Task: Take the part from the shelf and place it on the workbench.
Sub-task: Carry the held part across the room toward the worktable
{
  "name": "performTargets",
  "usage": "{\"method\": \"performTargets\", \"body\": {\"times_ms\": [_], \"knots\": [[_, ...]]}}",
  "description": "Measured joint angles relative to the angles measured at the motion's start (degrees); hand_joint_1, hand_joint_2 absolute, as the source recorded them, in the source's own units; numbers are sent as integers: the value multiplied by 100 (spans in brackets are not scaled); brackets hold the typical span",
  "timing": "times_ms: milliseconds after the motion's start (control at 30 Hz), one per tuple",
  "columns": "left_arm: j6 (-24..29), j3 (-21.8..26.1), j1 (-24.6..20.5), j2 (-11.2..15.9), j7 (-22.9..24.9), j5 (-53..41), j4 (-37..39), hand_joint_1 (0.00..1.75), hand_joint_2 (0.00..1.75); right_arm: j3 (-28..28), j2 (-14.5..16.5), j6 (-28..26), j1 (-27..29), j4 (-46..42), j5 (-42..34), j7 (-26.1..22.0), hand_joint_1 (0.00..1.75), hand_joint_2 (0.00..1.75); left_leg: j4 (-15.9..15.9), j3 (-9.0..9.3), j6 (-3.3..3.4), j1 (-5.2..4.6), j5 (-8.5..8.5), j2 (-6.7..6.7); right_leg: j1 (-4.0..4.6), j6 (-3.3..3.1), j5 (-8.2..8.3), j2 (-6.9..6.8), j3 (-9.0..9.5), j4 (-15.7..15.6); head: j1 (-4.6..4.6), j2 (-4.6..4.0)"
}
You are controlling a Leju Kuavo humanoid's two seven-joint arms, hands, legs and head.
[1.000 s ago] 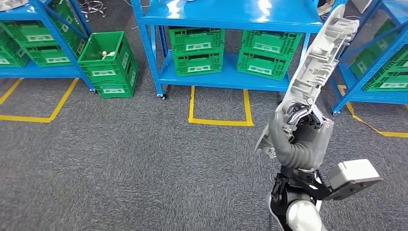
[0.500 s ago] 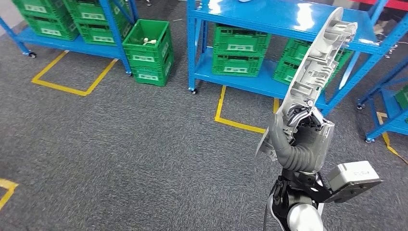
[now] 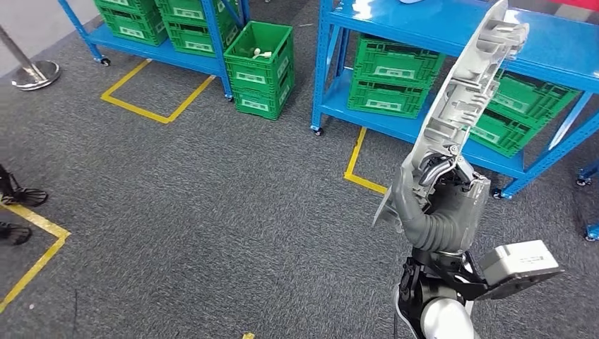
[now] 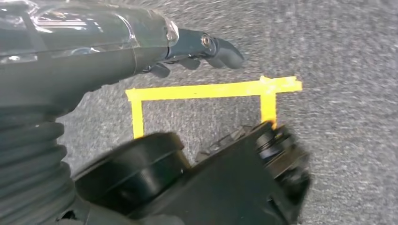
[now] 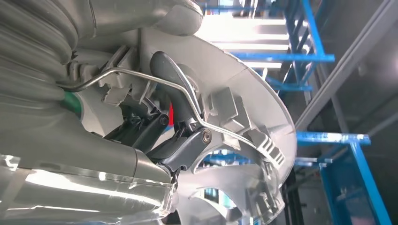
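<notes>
Right hand [image 3: 439, 185] grips the lower end of the long grey part [image 3: 466, 99], fingers [image 5: 176, 101] curled into its ribbed back, holding it upright and tilted, well above the grey carpet floor [image 3: 212, 212]. Left hand [image 4: 141, 42] hangs over the floor near yellow tape [image 4: 206, 90], holding nothing, fingers loosely apart. Beyond the part: blue shelf [image 3: 424, 25] with green crates [image 3: 392, 74], another green crate [image 3: 263, 67] on the floor, a metal post base [image 3: 32, 73], another robot's feet [image 3: 18, 194].
</notes>
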Motion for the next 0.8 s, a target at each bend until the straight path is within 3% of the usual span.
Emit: {"method": "performTargets", "body": {"times_ms": [33,67,100,167,233,267,333,400,467,533,567,600,633,700,767,800], "knots": [[-3,-10,1,2,15,-7,0,0,175,2,1,0,7,2,-19,-7,154,175,178,-83,-46,38,-11,-1,-9,12,-12,-79,-1,16,-9,0],[-5,-22,2,7,31,-16,0,0,175,4,1,0,14,3,-48,-14,154,175,139,-61,-90,70,88,9,-23,35,-29,-158,0,37,-16,0],[-6,-36,2,14,47,-29,0,0,175,9,1,0,20,1,-77,-23,154,175,-113,71,-132,98,273,53,-43,67,-54,-230,0,70,-20,0],[-6,-60,-1,25,77,-60,-1,0,175,22,-1,0,28,-20,-123,-57,154,175,-816,434,-189,100,572,324,-67,157,-124,-349,-4,163,-43,0],[2,-80,-6,38,100,-89,-1,0,175,44,-2,0,36,-72,-144,-108,154,175,-1135,582,-102,54,620,520,-54,240,-177,-438,-13,239,-57,0],[14,-86,-7,46,109,-98,0,0,175,57,-1,0,38,-101,-154,-142,154,175,-1128,568,-23,25,603,514,-44,270,-185,-483,-12,250,-53,0],[62,-87,-7,73,110,-99,3,0,175,80,-1,-1,34,-141,-224,-224,154,175,-1124,532,106,22,618,363,-64,323,-227,-502,-3,268,-10,0],[107,-88,-15,98,90,-98,2,0,175,92,-4,-2,34,-162,-359,-319,154,175,-1134,515,186,30,652,211,-87,361,-460,-273,-99,531,40,0],[122,-92,-30,116,73,-123,1,0,175,109,-13,-2,40,-173,-491,-403,154,175,-1135,494,244,13,681,56,-82,356,-855,-14,-382,1226,116,0],[140,-112,-39,122,69,-171,0,0,175,128,-36,-2,46,-167,-584,-439,154,175,-1134,478,285,-26,705,-125,-56,311,-1045,57,-640,1820,164,0],[155,-131,-38,125,69,-194,0,0,175,135,-51,-2,47,-160,-614,-441,154,175,-1133,476,298,-49,716,-221,-39,273,-973,72,-657,1843,177,0],[170,-153,-35,126,68,-209,0,0,175,142,-66,-2,44,-152,-633,-440,154,175,-1133,478,308,-68,726,-314,-20,223,-799,100,-579,1651,191,0],[184,-169,-33,125,68,-217,0,0,175,147,-79,-2,36,-147,-643,-438,154,175,-1133,481,312,-84,736,-402,2,164,-572,173,-432,1298,206,0],[202,-187,-36,111,66,-219,-1,0,175,161,-113,-2,12,-144,-648,-424,154,175,-1125,455,295,-95,766,-556,22,56,-274,454,-162,638,207,0],[209,-200,-38,92,62,-216,-3,0,175,178,-149,-2,-11,-143,-650,-411,154,175,-1118,382,237,-67,818,-683,39,19,-229,601,-82,383,213,0],[209,-211,-33,89,60,-215,-3,0,175,185,-162,-2,-18,-142,-651,-407,154,175,-1119,347,201,-52,846,-750,49,24,-210,554,-82,339,222,0]]}}
